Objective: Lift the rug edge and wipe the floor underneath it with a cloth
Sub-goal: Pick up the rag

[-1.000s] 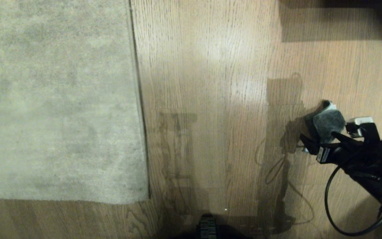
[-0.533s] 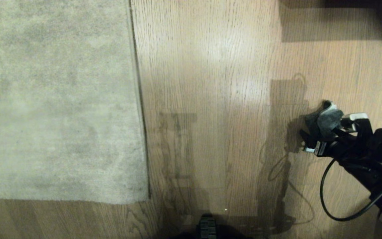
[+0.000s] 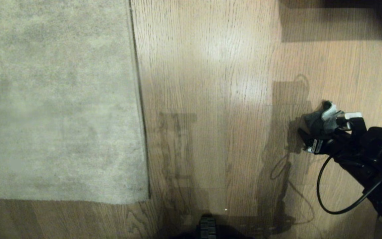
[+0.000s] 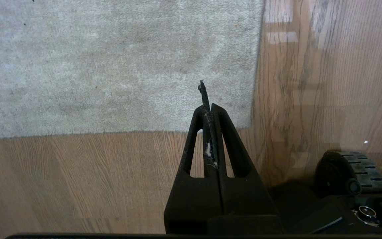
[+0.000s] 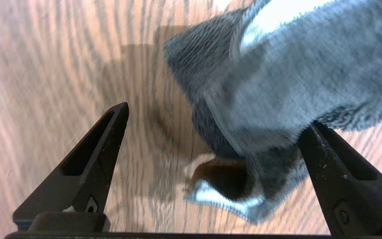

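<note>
Against the earlier head pictures, the right hand [image 3: 322, 132] has come down over the cloth [image 3: 320, 121] and slid a little toward the robot's left — the cloth, already a small bunch a second ago, is now half hidden by the hand. The rug and the rest of the scene have not shifted.

The task looks barely begun. In the right wrist view the right hand's fingers [image 5: 95, 156] stand wide apart with the grey, pale-trimmed cloth [image 5: 277, 83] between them, pressed against one finger and clear of the other, so nothing is gripped yet. The cloth sits on the floor [image 3: 211, 99] at the robot's right, well apart from the rug.

The rug edge [image 3: 141, 116] lies flat, its corner [image 3: 144, 199] undisturbed. The left hand [image 4: 211, 109] hangs above that corner — fingers pressed together, holding nothing.

Left to do, as I judge it: close on the cloth, carry it over, lift the rug edge, and wipe the boards beneath.
</note>
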Tool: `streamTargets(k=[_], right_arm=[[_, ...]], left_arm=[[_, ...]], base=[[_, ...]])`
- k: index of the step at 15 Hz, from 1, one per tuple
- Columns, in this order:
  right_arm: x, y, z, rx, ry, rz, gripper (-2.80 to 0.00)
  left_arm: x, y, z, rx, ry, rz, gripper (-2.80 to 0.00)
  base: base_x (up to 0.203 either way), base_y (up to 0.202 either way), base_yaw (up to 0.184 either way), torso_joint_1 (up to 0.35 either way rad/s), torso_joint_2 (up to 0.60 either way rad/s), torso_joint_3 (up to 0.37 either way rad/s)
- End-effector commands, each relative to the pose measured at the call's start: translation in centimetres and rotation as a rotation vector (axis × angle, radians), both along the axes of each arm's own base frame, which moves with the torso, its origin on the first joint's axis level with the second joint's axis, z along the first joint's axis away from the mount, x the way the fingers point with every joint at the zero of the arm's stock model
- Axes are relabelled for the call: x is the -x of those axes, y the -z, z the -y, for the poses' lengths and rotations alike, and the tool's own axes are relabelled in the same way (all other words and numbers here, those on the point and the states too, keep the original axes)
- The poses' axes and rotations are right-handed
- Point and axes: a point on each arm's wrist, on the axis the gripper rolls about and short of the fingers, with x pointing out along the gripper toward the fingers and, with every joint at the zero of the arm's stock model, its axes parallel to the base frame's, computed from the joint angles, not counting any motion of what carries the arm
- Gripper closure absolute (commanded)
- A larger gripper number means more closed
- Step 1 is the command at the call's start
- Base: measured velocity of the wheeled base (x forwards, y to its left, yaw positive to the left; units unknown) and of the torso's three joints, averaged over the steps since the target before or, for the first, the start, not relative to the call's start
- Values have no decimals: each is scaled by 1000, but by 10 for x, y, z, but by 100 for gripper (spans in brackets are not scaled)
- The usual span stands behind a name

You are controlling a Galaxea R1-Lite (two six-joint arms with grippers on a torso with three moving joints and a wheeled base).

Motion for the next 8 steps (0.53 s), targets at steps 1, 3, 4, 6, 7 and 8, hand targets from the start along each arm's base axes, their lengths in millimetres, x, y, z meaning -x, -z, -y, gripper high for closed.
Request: streamTargets(k=[1, 3, 4, 6, 7, 8], right_arm=[[16, -12, -1, 9, -7, 38, -280], [35, -19, -3, 13, -14, 25, -280], [42, -24, -3, 18, -14, 28, -280], [52, -37, -2, 42, -8, 43, -280], [56, -42, 0, 58, -1, 41, -280], [60, -45, 2, 77, 9, 30, -280]], left_arm=[[0, 0, 0, 0, 0, 1, 0], [0, 0, 0, 0, 0, 0, 0], [0, 0, 0, 0, 0, 1, 0], [0, 0, 0, 0, 0, 1, 0], [0, 0, 0, 0, 0, 1, 0], [0, 0, 0, 0, 0, 1, 0]], base=[[0, 0, 0, 0, 0, 0], [0, 0, 0, 0, 0, 0], [0, 0, 0, 0, 0, 0], [0, 0, 0, 0, 0, 0], [0, 0, 0, 0, 0, 0], [0, 0, 0, 0, 0, 0]])
